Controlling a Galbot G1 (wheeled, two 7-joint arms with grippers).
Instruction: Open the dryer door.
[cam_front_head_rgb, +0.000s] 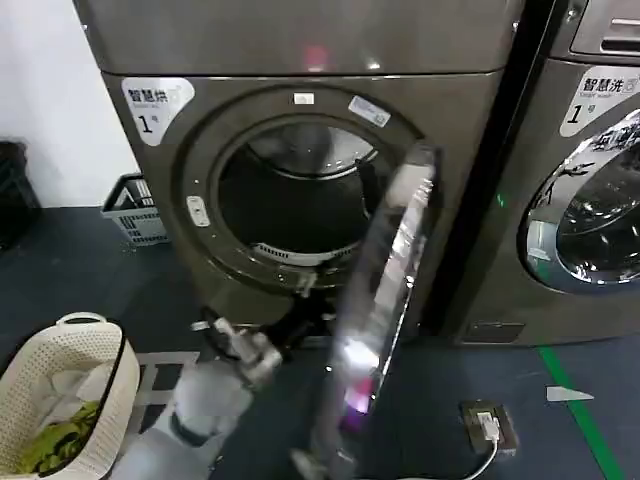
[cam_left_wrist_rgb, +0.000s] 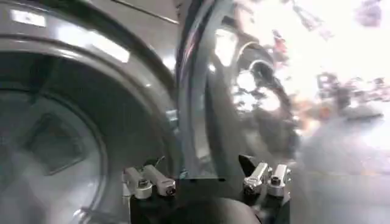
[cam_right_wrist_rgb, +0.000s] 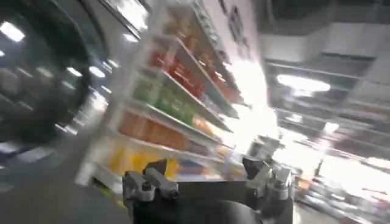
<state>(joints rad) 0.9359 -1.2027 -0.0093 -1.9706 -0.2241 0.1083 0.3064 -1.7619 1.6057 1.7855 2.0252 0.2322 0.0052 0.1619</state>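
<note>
Standing ajar, the chrome-rimmed round dryer door (cam_front_head_rgb: 385, 300) swings outward; our left gripper (cam_left_wrist_rgb: 206, 182) hovers beside its edge, fingers spread, empty; our right gripper (cam_right_wrist_rgb: 210, 182) likewise gapes empty.

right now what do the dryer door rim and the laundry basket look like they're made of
Door: the rim looks like chrome-plated metal or plastic, polished; it throws bright mirror-like glints and reflections along its edge. Which of the two lies under the shine I cannot tell.

Basket: looks like cream moulded plastic, matte, with a regular pattern of small holes in the wall and a smooth rolled rim.
</note>
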